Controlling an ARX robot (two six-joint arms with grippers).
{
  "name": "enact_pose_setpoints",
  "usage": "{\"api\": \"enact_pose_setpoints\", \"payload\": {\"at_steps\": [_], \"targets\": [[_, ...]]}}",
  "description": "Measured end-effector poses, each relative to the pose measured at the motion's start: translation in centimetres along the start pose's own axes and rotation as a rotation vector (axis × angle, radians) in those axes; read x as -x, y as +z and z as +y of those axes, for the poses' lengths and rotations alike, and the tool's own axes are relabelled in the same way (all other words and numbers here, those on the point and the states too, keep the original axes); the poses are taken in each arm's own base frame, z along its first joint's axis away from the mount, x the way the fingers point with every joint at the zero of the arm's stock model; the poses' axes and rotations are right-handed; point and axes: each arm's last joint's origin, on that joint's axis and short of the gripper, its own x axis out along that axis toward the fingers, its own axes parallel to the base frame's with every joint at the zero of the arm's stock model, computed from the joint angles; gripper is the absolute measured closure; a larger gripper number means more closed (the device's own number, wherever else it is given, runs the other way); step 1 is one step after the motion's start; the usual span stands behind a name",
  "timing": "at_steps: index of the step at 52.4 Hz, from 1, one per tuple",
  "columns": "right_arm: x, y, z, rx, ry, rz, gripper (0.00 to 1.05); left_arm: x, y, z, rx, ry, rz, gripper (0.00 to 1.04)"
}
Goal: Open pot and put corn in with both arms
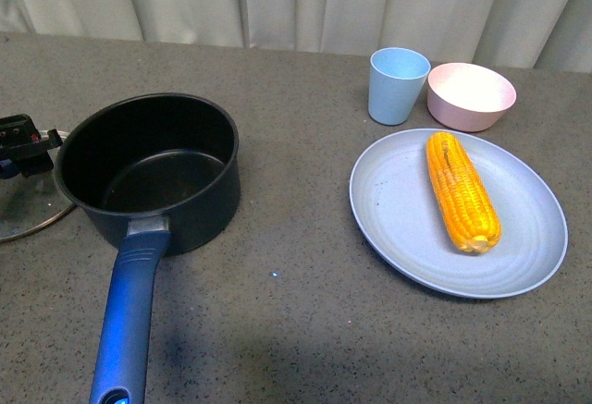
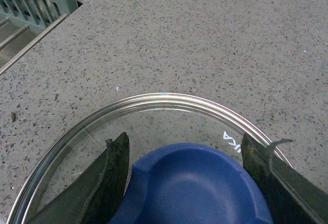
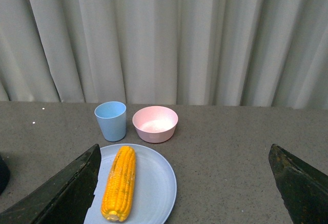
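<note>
The opening half of the job looks done. The pot [image 1: 199,205] stands uncovered on the surface [image 1: 305,321], its black inside empty and its blue handle [image 1: 129,316] pointing toward the robot. The glass lid [image 1: 26,212] lies just beside the pot at the far left edge of the front view, and it appears to rest flat on the surface.

The left gripper [image 2: 180,147] is right over the lid, with its jaws standing on either side of the blue knob [image 2: 195,188]. They are very close to the knob, perhaps touching it. I cannot tell whether they are pinching it or have let go.

The corn [image 1: 461,191] has not been touched. It lies lengthwise on the grey-blue plate [image 1: 398,214], well to the right of the pot, with a light blue cup [image 1: 398,85] and a pink bowl [image 1: 470,97] behind the plate.

The right gripper [image 3: 184,149] has its jaws spread wide and holds nothing. It looks toward the plate from some way back.

My reading is that the second half remains: pick the corn off the plate, carry it across and set it inside the pot.
</note>
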Motion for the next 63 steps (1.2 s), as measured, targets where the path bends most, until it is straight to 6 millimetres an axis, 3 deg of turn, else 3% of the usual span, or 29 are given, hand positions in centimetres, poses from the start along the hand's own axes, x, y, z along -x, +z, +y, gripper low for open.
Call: {"api": "enact_pose_setpoints", "payload": {"at_steps": [6,17,20,32,41,47,52,58,63], "targets": [[0.0,0.0,0.0,0.0,0.0,0.0,0.09,0.0,0.0,0.0,0.001,0.0,0.003,0.45],[0.0,0.0,0.0,0.0,0.0,0.0,0.09,0.5,-0.2,0.1,-0.008,0.018,0.027,0.16],[0.0,0.0,0.0,0.0,0.0,0.0,0.09,1.0,0.6,0.1,-0.007,0.029,0.028,0.05],[0.0,0.0,0.0,0.0,0.0,0.0,0.09,4.3,5.3,0.1,0.018,0.057,-0.061,0.06],[0.0,0.0,0.0,0.0,0.0,0.0,0.09,7.7,6.7,0.2,0.027,0.056,-0.093,0.06],[0.0,0.0,0.0,0.0,0.0,0.0,0.09,9.7,6.6,0.3,-0.019,-0.091,-0.17,0.23],[0.0,0.0,0.0,0.0,0.0,0.0,0.09,12.4,6.9,-0.1,-0.052,-0.226,-0.266,0.43],[0.0,0.0,0.0,0.0,0.0,0.0,0.09,14.1,7.3,-0.3,-0.058,-0.259,-0.308,0.61],[0.0,0.0,0.0,0.0,0.0,0.0,0.09,16.9,6.8,-0.4,-0.08,-0.276,-0.308,0.78]]}}
